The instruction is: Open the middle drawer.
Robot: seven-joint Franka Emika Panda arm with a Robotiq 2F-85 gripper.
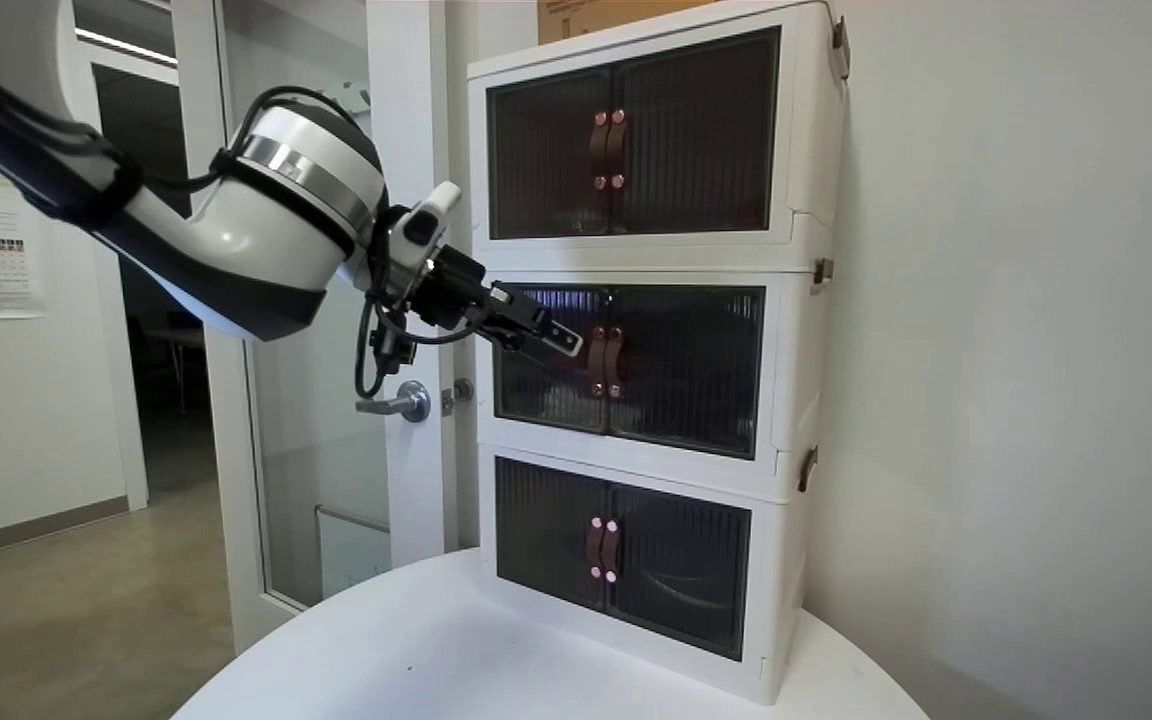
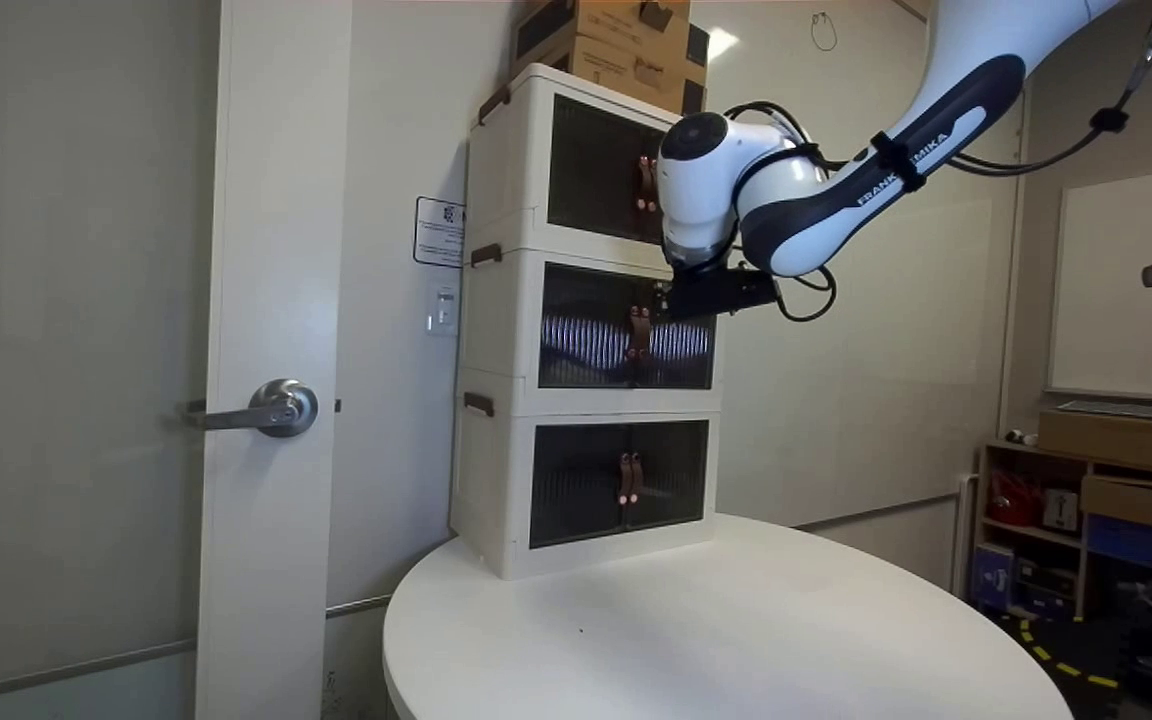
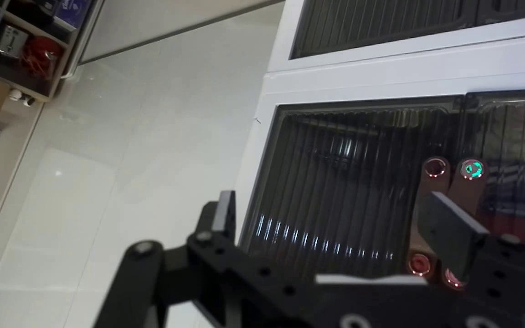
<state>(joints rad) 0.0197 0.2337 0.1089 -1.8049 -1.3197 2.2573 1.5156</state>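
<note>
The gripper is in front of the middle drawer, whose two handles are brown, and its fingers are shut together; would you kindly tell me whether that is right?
Not quite: the fingers of the gripper are spread wide apart, not shut together, as the wrist view shows. The gripper is indeed in front of the middle drawer, whose two handles are brown.
</note>
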